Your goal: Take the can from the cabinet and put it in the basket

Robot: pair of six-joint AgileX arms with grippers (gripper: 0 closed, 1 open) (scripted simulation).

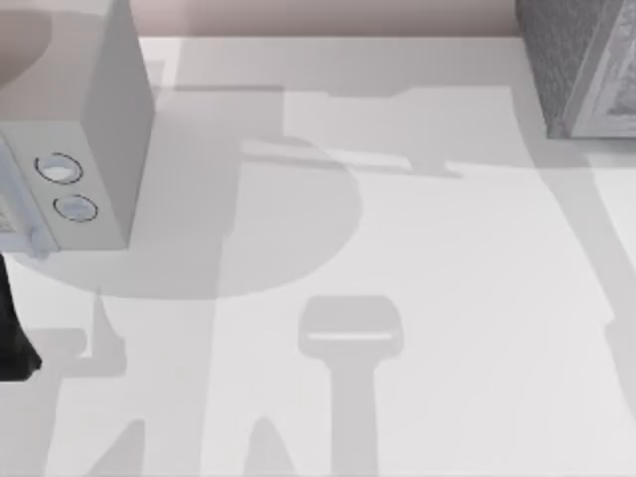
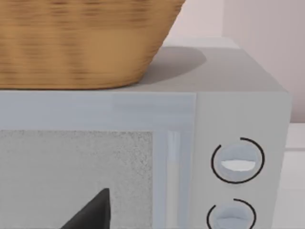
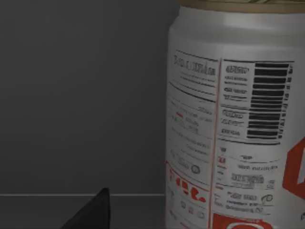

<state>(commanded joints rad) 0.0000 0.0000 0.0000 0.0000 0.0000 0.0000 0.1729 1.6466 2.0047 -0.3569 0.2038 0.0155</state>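
A: Right hand (image 3: 90, 212) first — what's it doing?

B: Can't tell if it's spread or pinched; just one dark fingertip pokes into the right wrist view. It's inside a dark grey space, prob. the cabinet (image 1: 581, 60) interior.

A: And the can (image 3: 233, 119)?

B: Right in front of that hand, v. close and off to one side of the fingertip. Upright, long axis vertical, gold rim at the top, barcode and red patches facing the camera. Not gripped as far as I can see.

A: So the move turns on...?

B: My guess: the hand has to shift sideways toward the can so the fingers straddle it, axis staying vertical. Right arm is clearly the nearer one.

A: Left hand (image 2: 90, 212)?

B: Also can't tell its state. It faces the white box with two dials (image 2: 236, 162), and the basket (image 2: 81, 43) sits on top of that box, above the hand. Tabletop (image 1: 397, 248) lies between the two boxes.
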